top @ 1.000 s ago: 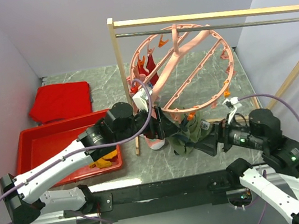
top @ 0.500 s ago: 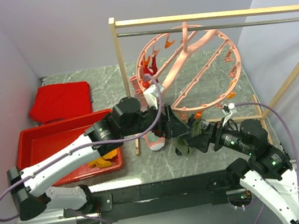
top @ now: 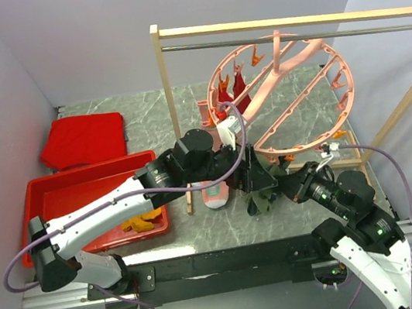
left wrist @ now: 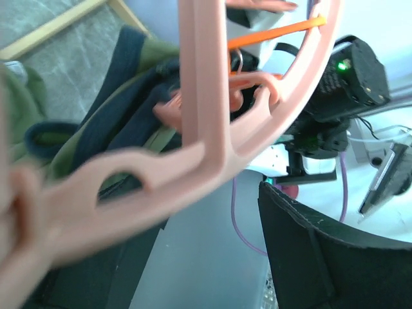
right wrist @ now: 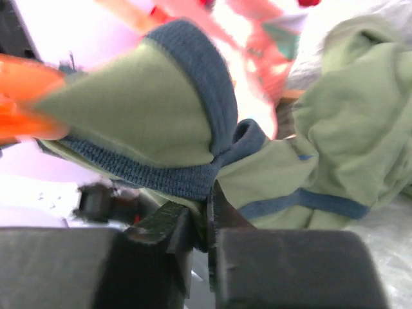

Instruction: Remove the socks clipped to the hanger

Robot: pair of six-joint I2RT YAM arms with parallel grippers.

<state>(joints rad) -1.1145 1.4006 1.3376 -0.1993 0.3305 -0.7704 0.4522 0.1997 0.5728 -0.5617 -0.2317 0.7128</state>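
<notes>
One hanger (top: 276,74), one rack (top: 166,90), one tray (top: 79,196) and one slab (top: 82,139) are counted, plus one green sock (top: 260,197), one pink sock (top: 214,194), one yellow sock (top: 142,222) and at least one red sock (top: 240,86).

Pale lavender walls (top: 78,41) close in the back and both sides of a desk (top: 120,109) topped in grey-green marbled stone, evenly lit with no hard shadows. A light wooden rack (top: 166,90) stands on it, carrying a metal rail (top: 374,26) under its top bar. At the left sit a red tray (top: 39,192) and a flat red slab (top: 82,139).
</notes>
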